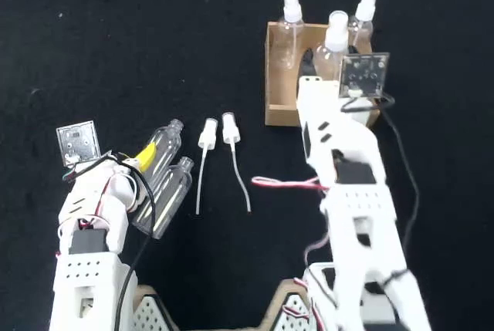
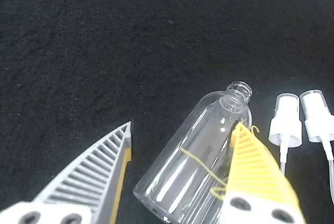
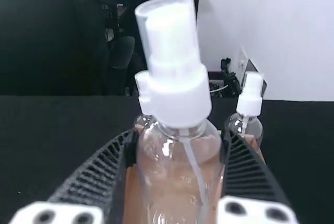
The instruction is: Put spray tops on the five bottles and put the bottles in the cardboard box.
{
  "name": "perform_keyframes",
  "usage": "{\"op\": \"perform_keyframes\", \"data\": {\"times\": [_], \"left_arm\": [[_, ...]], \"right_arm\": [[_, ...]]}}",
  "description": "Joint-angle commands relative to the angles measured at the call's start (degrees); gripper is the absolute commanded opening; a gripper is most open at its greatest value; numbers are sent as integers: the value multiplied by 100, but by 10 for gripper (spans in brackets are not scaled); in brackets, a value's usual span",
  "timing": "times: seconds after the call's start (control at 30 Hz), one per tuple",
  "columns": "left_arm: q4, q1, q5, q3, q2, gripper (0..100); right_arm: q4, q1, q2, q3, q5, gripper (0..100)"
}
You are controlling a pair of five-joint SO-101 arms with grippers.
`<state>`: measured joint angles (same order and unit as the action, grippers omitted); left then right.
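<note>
I have the right gripper [image 3: 177,143] clamped on a capped bottle [image 3: 175,177], upright with its spray top up, over the cardboard box [image 1: 279,107]. My left gripper [image 2: 182,126] is spread astride an uncapped bottle [image 2: 177,182] lying well away from the box, neck angled roughly toward it.

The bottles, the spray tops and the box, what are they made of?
Bottles: probably clear, glossy plastic; the black table shows through them, and bright glints run along their sides. Spray tops: smooth white plastic, it seems, with thin see-through tubes. Box: brown cardboard, dull and not shiny, with plain flat walls.
</note>
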<state>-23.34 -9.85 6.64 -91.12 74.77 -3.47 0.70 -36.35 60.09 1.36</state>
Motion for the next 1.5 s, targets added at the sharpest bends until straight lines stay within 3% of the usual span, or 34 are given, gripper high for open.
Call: {"op": "perform_keyframes", "data": {"times": [0.0, 0.23, 0.87, 1.47], "left_arm": [[132, -4, -18, 57, 79, 292], [132, -4, -18, 57, 79, 292], [132, -4, -18, 57, 79, 292], [132, -4, -26, 57, 79, 292]], "right_arm": [[-914, -229, 760, -567, -26, 190], [-1134, -571, 1912, -1508, -44, 190], [-765, -475, 2035, -1622, -35, 190], [-800, -264, 3336, -2457, -26, 191]]}}
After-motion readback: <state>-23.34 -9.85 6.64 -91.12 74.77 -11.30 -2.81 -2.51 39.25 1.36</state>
